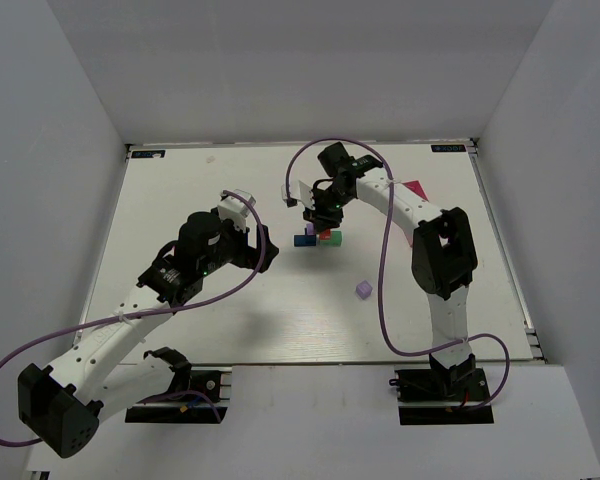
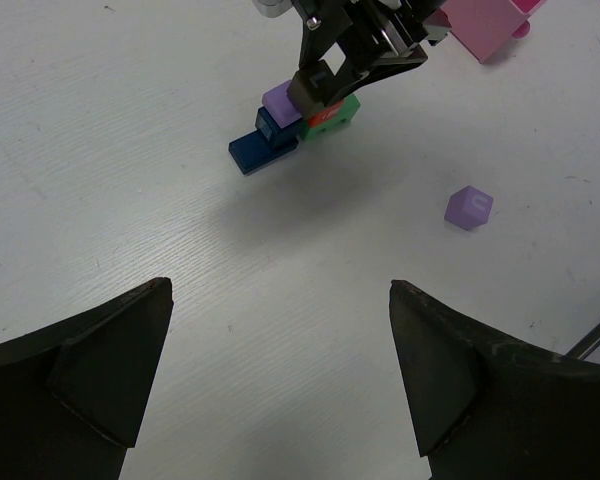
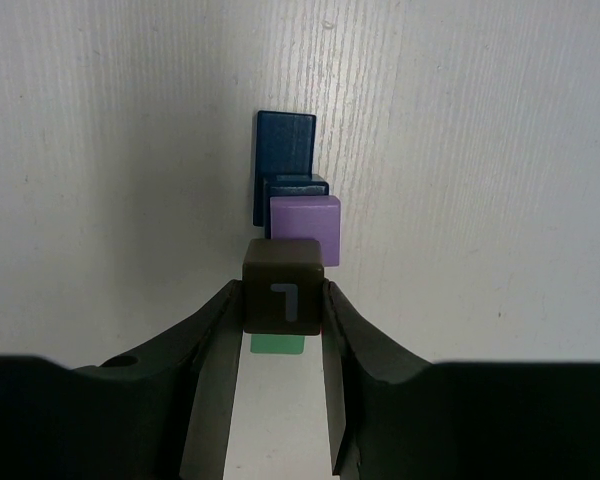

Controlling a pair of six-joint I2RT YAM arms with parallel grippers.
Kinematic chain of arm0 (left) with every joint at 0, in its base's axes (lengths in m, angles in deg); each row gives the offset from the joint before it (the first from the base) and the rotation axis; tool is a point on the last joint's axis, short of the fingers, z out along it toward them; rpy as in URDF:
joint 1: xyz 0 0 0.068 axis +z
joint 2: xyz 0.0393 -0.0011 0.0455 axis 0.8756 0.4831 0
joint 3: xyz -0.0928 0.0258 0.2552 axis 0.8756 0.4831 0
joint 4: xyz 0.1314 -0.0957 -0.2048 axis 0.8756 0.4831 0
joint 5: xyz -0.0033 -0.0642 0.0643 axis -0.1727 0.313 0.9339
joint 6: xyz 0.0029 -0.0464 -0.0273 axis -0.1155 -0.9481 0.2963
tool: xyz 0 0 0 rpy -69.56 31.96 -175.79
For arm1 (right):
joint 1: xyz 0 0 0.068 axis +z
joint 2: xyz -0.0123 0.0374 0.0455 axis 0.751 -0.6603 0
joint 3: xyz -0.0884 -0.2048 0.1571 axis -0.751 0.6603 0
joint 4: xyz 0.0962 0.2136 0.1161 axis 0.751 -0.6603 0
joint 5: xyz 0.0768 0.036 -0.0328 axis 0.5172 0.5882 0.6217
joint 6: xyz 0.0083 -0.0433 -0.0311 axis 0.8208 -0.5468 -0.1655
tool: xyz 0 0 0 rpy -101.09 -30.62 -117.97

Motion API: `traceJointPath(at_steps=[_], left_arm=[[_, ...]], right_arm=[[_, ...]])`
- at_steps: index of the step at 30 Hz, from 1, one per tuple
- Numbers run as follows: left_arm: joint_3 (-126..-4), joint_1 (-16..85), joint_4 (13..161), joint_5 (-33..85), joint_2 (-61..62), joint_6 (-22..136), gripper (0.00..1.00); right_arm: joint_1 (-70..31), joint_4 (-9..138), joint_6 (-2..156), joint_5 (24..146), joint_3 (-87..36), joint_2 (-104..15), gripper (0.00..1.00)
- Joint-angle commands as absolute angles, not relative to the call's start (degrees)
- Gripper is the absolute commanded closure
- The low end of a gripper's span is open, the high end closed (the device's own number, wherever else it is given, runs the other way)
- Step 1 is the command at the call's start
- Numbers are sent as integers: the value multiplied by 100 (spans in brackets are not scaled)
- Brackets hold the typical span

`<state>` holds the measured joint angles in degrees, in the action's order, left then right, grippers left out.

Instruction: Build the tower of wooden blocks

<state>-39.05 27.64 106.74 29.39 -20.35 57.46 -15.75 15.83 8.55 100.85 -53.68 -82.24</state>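
My right gripper point(image 3: 284, 300) is shut on a dark block point(image 3: 283, 285) marked with a pale figure and holds it right above the block tower point(image 1: 316, 234). The tower has a flat blue block point(image 3: 285, 165), a dark blue block point(image 3: 296, 186), a purple block point(image 3: 305, 226), and a green block point(image 3: 277, 344) under the dark one. In the left wrist view the dark block point(image 2: 315, 86) hangs over red point(image 2: 323, 116) and green point(image 2: 342, 111) blocks. A loose lilac block point(image 2: 468, 207) lies to the right. My left gripper point(image 2: 280, 375) is open and empty, well short of the tower.
A pink tray point(image 2: 485, 22) lies behind the tower at the far right, also showing in the top view point(image 1: 412, 188). White walls close in the table on three sides. The right arm's purple cable loops over the table's middle.
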Motion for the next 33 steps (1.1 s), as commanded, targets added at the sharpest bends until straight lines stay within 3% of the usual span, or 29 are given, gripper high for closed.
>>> traceJointPath(at_steps=[1,17,33], left_arm=[[-3880,2789,10612,2863,-2185,5796,0],[-3880,2789,10612,2863,-2185,5796,0],[-3880,2789,10612,2863,-2185,5796,0]], right_arm=[[-1545,1659,935,10101,-5488,-8204,85],[-1528,1720,988,10074,-5435,-8204,63],[-1510,1799,997,9987,-5364,-8169,54]])
